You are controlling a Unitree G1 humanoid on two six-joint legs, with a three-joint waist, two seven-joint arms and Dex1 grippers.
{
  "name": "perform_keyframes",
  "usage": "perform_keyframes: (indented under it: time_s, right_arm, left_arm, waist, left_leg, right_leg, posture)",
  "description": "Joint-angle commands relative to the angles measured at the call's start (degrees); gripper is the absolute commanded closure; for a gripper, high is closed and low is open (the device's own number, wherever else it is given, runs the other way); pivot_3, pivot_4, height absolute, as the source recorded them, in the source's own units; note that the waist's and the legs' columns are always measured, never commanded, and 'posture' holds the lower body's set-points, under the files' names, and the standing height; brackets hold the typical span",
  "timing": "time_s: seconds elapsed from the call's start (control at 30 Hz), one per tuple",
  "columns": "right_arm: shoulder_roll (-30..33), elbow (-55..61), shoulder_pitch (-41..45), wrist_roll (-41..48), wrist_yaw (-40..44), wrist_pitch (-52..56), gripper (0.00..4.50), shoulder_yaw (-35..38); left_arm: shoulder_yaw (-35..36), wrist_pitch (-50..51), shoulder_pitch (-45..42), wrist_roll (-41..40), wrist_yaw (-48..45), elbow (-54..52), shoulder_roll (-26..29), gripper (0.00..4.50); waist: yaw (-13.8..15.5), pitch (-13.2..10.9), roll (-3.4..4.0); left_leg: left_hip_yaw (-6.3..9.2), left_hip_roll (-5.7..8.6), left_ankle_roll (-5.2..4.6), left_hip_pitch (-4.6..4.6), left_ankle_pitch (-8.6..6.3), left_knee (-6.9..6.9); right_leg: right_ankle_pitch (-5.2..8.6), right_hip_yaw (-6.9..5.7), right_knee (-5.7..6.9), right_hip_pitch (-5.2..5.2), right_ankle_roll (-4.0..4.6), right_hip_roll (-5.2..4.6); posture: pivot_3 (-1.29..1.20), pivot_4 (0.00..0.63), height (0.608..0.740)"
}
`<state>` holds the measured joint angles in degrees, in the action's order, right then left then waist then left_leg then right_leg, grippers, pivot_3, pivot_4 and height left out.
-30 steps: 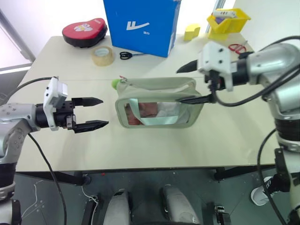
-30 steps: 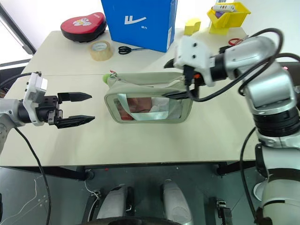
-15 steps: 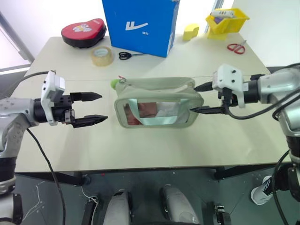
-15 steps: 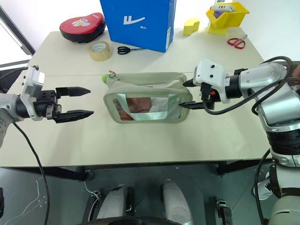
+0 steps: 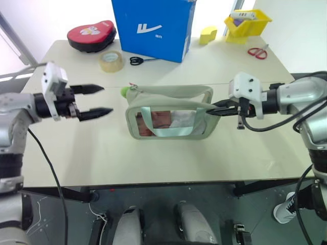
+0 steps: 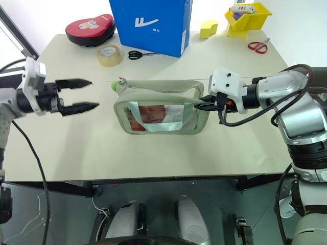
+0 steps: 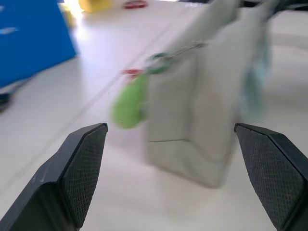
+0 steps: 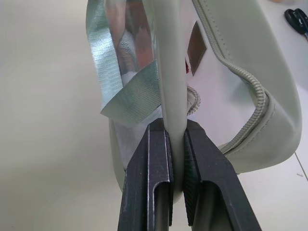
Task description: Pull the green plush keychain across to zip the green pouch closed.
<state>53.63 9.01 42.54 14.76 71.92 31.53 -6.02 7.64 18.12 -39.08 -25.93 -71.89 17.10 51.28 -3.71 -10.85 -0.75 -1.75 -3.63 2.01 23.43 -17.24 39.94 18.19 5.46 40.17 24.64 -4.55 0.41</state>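
Observation:
The green pouch [image 5: 171,116] stands on the table with its top zip open and red items behind its clear window. The green plush keychain [image 5: 124,92] hangs at the pouch's top left corner, and it is blurred in the left wrist view [image 7: 129,101]. My left gripper [image 5: 104,99] is open, level with the keychain and a short gap to its left, touching nothing. My right gripper [image 5: 214,107] is shut on the pouch's right end. In the right wrist view its fingers [image 8: 156,144] pinch the pale green front rim of the pouch [image 8: 231,62].
At the back stand a blue box [image 5: 153,25], a red oval case [image 5: 92,34], a tape roll [image 5: 112,60] and black scissors [image 5: 137,60]. A yellow block [image 5: 208,34], a yellow bin [image 5: 249,21] and red scissors [image 5: 258,51] sit at the back right.
My right gripper came down beside the pouch's right end and shut on its rim. My left gripper, still open, moved farther back on the table, level with the keychain.

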Motion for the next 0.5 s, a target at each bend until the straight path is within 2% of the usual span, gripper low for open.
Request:
perform_keyframes:
  time_s: [0.03, 0.33, 0.47, 0.5]
  right_arm:
    - [0.0, 1.0, 1.1, 0.6, 0.1, -0.8, 4.47, 0.5]
    - [-0.2, 1.1, 1.4, 0.8, -0.1, -0.6, 4.47, 0.8]
    - [-0.1, 1.5, 1.2, 1.0, -0.4, -0.3, 4.47, 1.2]
    - [0.0, 1.6, 1.2, 1.2, -0.4, -0.2, 4.50, 1.4]
  left_arm:
    - [-2.2, -7.6, -5.7, 5.3, 0.5, 8.8, -2.1, 0.00]
    - [-8.5, -24.4, -18.5, 16.5, 2.2, 30.9, -10.9, 0.00]
    - [-8.9, -27.5, -22.5, 18.2, 1.9, 36.7, -13.3, 0.00]
    - [-9.1, -28.5, -22.9, 18.8, 1.6, 37.6, -13.4, 0.25]
  waist:
    - [0.1, 0.0, 0.00]
    - [0.2, 0.0, -0.01]
    - [0.3, 0.0, -0.01]
    - [0.3, 0.0, -0.01]
  left_leg:
    - [0.00, 0.00, 0.00, 0.00, 0.00, 0.01]
    - [-0.03, 0.00, 0.00, 0.01, 0.00, 0.04]
    - [-0.02, 0.00, 0.00, 0.02, 0.00, 0.03]
    - [-0.02, 0.00, 0.00, 0.02, 0.00, 0.03]
  right_leg:
    - [0.00, -0.01, 0.00, 0.00, 0.00, 0.00]
    - [-0.01, 0.00, 0.01, 0.00, -0.01, 0.00]
    - [-0.01, 0.00, 0.01, 0.01, -0.01, 0.00]
    - [-0.01, 0.00, 0.01, 0.01, -0.01, 0.00]
  posture:
    - [0.00, 0.150, 0.737]
    - [0.00, 0.150, 0.737]
    - [0.00, 0.150, 0.737]
    - [0.00, 0.150, 0.737]
